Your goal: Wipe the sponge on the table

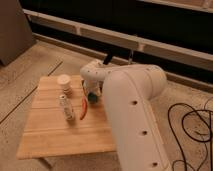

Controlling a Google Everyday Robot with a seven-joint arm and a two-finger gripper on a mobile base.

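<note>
The table is a low one with a light wooden slatted top, on the left of the camera view. My white arm reaches in from the right and bends down over the table's far right part. The gripper hangs at the arm's end, just above the tabletop and to the right of the white cup. It is shut on the sponge, of which only a small teal patch shows at the gripper's tip, low on the wood. The arm hides only the right edge of the gripper.
A white cup stands at the table's far side. A small clear bottle stands mid-table with a red chili-shaped item lying beside it. Black cables loop on the floor at right. A dark wall with rails runs behind.
</note>
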